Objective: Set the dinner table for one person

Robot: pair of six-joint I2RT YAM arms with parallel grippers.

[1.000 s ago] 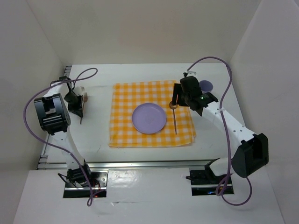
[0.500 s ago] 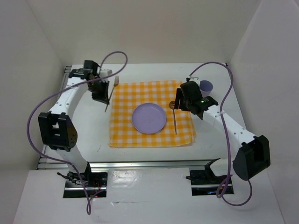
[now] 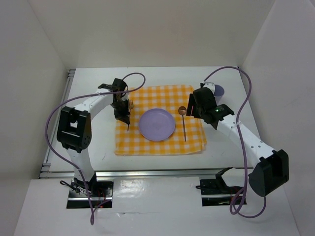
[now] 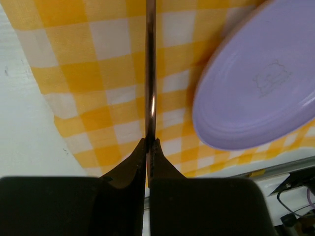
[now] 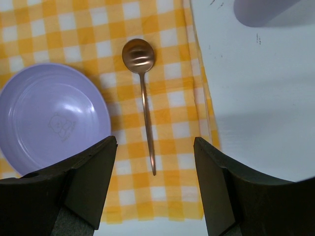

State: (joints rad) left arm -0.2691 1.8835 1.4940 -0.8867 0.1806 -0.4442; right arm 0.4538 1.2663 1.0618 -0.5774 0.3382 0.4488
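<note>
Showing the left gripper (image 4: 150, 143) clamped on a copper fork (image 4: 150, 88) over the checked cloth (image 4: 98, 64) beside the lilac plate (image 4: 256, 93); right gripper (image 5: 153, 145) spread wide, empty, above the copper spoon (image 5: 138, 54).

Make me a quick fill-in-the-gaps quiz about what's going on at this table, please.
1. The left gripper is shut on the handle of a ___.
2. The spoon lies on the checked cloth, to the ___ of the plate.
3. The right gripper hangs above the spoon with its jaws ___.

Missing words: fork; right; open.
</note>
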